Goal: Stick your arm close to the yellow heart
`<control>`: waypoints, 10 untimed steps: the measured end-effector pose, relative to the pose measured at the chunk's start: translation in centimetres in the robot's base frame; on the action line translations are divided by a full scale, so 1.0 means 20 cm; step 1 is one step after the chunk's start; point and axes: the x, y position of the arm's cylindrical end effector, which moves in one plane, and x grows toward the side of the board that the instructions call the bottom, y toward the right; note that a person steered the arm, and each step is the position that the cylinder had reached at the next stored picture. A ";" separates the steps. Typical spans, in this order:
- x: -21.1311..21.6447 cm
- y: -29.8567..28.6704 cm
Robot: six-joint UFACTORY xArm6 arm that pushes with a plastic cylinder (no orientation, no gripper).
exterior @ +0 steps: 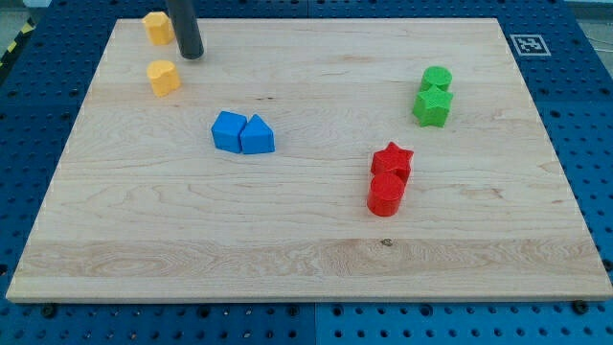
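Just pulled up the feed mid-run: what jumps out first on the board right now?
The dark rod stands out at the view's top left, my tip between two yellow blocks: one just to its left at the board's edge, the yellow heart slightly below it. The rest sit in touching pairs: two blue blocks left of centre, two green at right, a red star and red cylinder lower right.

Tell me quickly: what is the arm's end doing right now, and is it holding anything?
My tip: a bare rod, holding nothing, between the yellow block at the view's top and the yellow heart; contact cannot be told.
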 end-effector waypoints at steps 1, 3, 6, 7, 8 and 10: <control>0.07 0.00; 0.14 0.00; 0.14 -0.07; 0.12 -0.13; 0.10 -0.17; 0.09 -0.17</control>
